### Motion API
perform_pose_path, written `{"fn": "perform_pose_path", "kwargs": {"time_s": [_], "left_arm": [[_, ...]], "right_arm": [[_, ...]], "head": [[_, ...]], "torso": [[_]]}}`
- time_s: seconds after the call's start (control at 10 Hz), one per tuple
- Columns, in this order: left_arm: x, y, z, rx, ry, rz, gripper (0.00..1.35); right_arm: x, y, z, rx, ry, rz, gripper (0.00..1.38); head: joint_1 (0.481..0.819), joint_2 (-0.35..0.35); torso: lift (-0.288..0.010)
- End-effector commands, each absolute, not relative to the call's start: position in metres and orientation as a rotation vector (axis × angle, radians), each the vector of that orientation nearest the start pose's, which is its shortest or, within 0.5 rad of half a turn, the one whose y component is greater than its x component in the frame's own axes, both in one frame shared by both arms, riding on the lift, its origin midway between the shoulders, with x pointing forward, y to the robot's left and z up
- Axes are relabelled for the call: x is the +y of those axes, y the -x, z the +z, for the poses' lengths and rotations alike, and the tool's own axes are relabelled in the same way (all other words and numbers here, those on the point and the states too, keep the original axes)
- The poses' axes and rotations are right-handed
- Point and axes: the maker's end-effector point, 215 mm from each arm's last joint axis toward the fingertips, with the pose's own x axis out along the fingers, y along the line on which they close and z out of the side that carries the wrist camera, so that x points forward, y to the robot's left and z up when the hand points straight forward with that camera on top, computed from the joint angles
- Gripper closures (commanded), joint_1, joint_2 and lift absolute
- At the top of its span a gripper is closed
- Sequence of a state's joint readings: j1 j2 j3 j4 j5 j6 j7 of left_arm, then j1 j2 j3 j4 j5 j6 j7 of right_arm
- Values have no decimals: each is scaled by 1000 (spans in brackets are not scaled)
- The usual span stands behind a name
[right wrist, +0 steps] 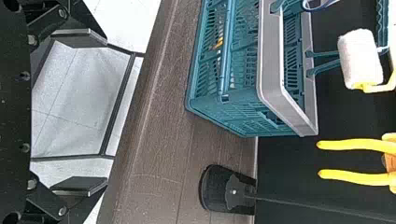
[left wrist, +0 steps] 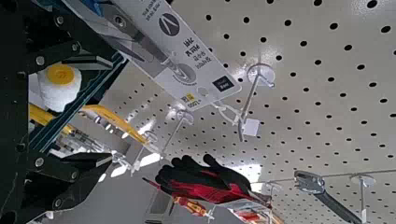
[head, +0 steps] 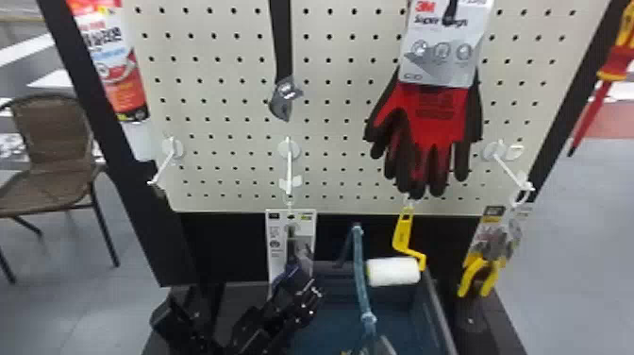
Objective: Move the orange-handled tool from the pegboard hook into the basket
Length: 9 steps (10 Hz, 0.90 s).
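My left claw (left wrist: pixel 111 109) stands half open, nothing in it, close to the carded tool (left wrist: pixel 201 74); I'd back it off straight and slow so neither card nor basket handle (head: pixel 361 274) snags. The right claw (right wrist: pixel 107 112) is spread and empty too. An orange sliver (right wrist: pixel 218 44) shows inside the basket (right wrist: pixel 270 60), possibly our tool (I can't be sure from here). A red-and-orange screwdriver (head: pixel 617 56) hangs beyond the board's right edge; I'd settle which before gripping anything.
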State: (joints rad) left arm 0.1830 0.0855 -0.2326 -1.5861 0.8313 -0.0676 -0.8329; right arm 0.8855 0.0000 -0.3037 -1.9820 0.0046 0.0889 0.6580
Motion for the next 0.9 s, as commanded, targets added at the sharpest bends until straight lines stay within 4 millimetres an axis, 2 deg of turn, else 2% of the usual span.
{"fn": "perform_pose_path", "kwargs": {"time_s": [0.0,0.8], "left_arm": [[31,-440,-307,-133,810,-916,555],[32,-440,-302,-140,804,-923,555]], "right_arm": [[-262,-227,-523,590,-10,387,237],[-262,-227,-523,590,-10,387,237]], "head": [[549,0],[549,0]], "torso": [[-100],[-100]]}}
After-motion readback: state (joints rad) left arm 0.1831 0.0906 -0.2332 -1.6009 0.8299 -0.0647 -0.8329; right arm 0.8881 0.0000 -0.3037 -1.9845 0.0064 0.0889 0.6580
